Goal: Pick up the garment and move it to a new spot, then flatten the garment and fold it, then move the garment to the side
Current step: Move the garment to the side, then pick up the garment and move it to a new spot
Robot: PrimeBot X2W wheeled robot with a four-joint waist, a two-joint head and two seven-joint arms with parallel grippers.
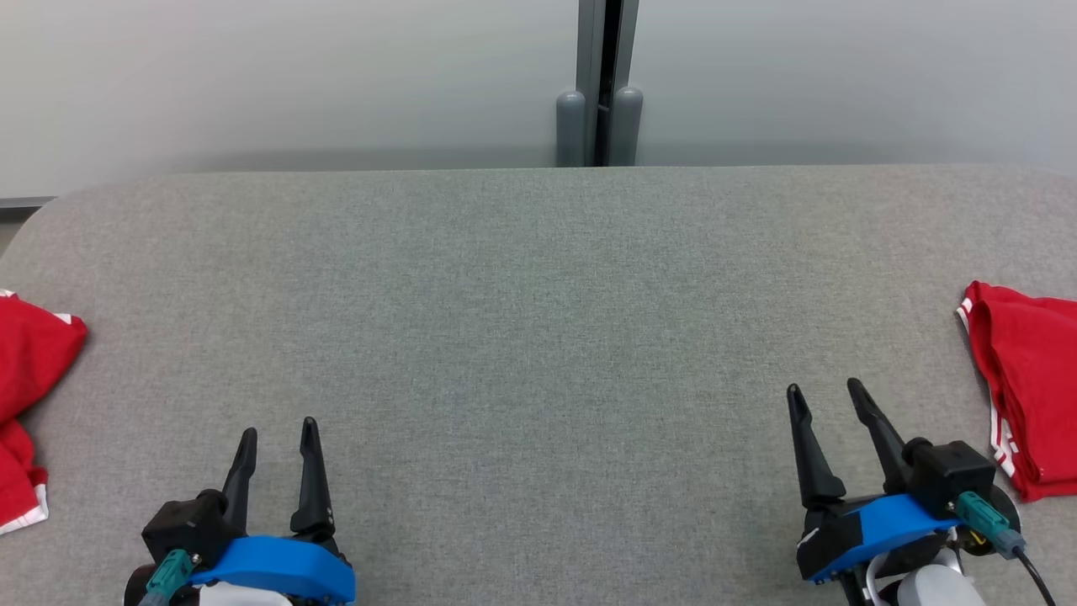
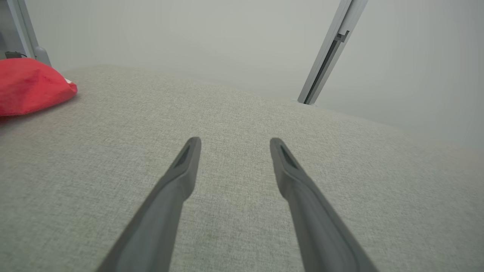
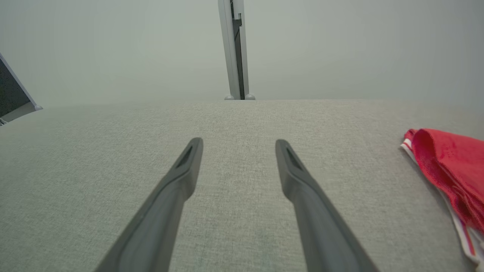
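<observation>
Left gripper (image 1: 278,429), right gripper (image 1: 824,387): jaws apart, empty.
Red left garment (image 1: 25,353) and right garment (image 1: 1031,370) lie at table (image 1: 538,295) edges.

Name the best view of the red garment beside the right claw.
Head view: from above, the red garment shows its white-striped edge, cropped at right. Right wrist view: low, more cropped. Left wrist view: the other garment.
</observation>
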